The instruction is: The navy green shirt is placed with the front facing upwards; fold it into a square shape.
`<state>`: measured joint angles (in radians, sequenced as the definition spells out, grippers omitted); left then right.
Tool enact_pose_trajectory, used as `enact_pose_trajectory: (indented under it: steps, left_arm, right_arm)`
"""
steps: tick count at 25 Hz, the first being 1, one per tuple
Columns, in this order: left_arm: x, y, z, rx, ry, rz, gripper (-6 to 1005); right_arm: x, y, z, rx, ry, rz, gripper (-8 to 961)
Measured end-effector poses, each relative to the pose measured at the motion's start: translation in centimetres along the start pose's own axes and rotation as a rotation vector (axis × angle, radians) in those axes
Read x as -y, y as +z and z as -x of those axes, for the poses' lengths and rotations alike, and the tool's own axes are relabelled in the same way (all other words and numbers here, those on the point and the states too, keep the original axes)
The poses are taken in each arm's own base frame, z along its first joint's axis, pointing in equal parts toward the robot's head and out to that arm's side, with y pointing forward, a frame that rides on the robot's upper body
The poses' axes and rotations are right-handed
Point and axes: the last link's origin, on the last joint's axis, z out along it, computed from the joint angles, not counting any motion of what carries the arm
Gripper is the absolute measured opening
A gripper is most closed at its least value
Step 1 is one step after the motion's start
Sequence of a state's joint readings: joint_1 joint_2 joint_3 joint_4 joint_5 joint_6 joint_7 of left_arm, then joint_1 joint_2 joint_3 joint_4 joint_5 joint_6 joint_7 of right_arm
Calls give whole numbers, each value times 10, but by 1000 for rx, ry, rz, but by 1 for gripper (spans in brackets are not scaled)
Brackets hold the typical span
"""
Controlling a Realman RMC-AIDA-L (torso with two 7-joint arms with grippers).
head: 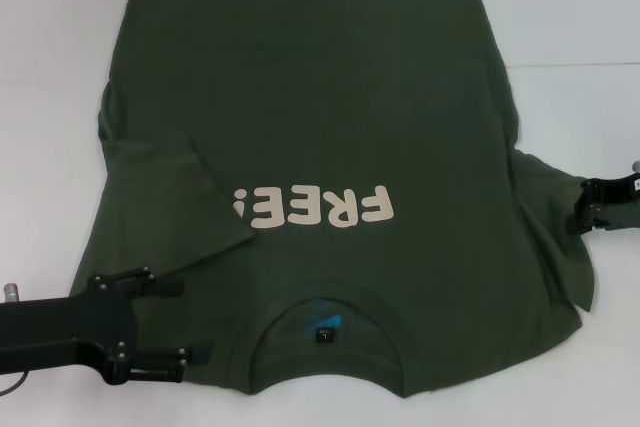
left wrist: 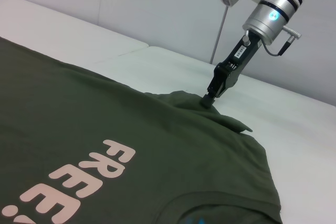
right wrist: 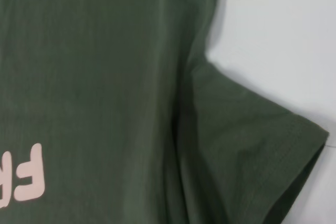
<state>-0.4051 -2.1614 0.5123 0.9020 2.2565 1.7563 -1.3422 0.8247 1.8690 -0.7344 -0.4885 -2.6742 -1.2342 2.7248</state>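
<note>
One navy green shirt (head: 330, 127) lies front-up on my white table (head: 580, 7), collar nearest me, its left sleeve folded inward over the chest. My two pincers flank it: the left gripper (head: 185, 322) gapes wide beside the collar, and the right gripper (left wrist: 209, 99) pinches the other sleeve (a pale wall stands beyond).

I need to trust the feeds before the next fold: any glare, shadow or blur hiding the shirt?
Head view: even light, no glare, the shirt and its "FREE!" print readable. Left wrist view: the right pincer is sharp at the sleeve, with soft shadow beneath the bunched cloth. Right wrist view: the sleeve is slightly soft, with a fold shadow.
</note>
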Motion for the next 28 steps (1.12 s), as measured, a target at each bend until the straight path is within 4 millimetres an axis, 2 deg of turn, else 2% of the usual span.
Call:
enact_pose_trajectory:
  steps: [7, 17, 28]
  left_arm:
    - [0, 0, 0, 0, 1, 0, 949]
    - [0, 0, -1, -3, 2, 0, 950]
    - [2, 0, 0, 0, 2, -9, 950]
  right_arm:
    - [3, -6, 2, 13, 7, 17, 13]
    - [9, -26, 11, 104, 38, 131, 36]
    - [14, -38, 17, 140, 51, 158, 62]
